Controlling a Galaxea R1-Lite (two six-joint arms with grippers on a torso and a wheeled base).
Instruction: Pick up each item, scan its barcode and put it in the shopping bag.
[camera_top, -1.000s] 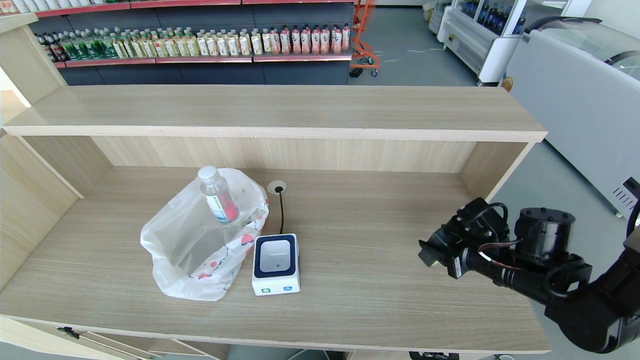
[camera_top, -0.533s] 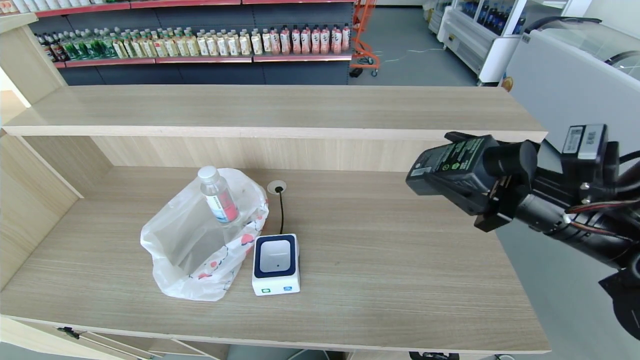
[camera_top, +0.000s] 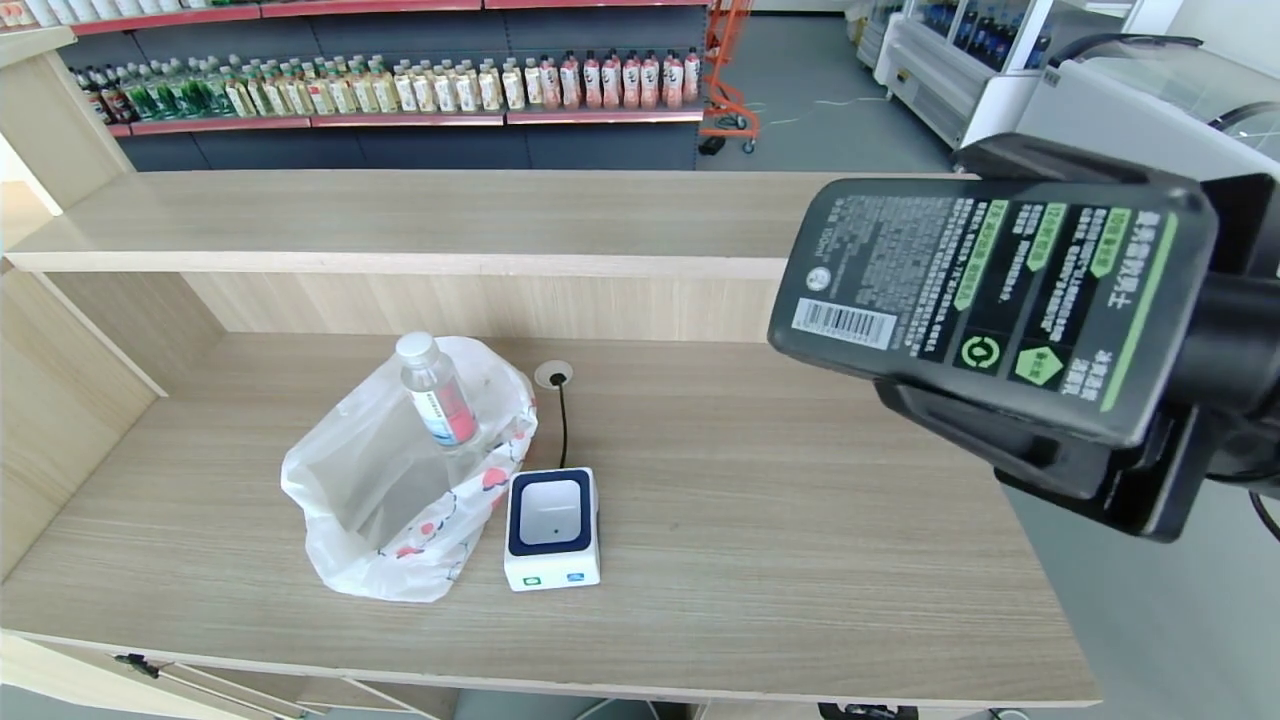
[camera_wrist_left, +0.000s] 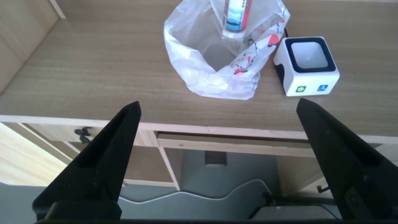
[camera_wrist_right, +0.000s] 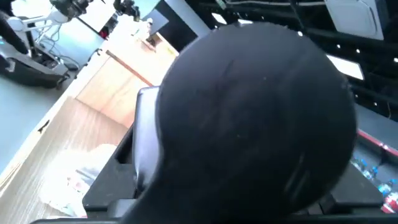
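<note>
Print covers the black bottle (camera_top: 900, 270) that the right gripper (camera_top: 1040, 310) holds up, one finger above it and one below, clamped on its flat body. The label faces up: a white barcode at the end farthest from the gripper, rows of small white text, green bands, and two green symbols near the gripper's side. In the right wrist view the bottle's rounded dark end (camera_wrist_right: 249, 118) sits close to the lens. Well to that gripper's left and lower down, on the counter (camera_top: 750, 520), a translucent bag (camera_top: 400, 500) with red markings stands open and holds a clear bottle (camera_top: 435, 395), upright and slightly tilted, white-capped, with a white and red label whose print is too small to read. Just beside the bag is a white scanner (camera_top: 552, 525) with a dark blue frame, green and blue marks on its front, and a cable (camera_top: 563, 425) behind it. The left gripper (camera_wrist_left: 214, 162) hangs with its fingers wide apart and nothing between them, off the counter's near edge; bag and scanner lie ahead of it.
</note>
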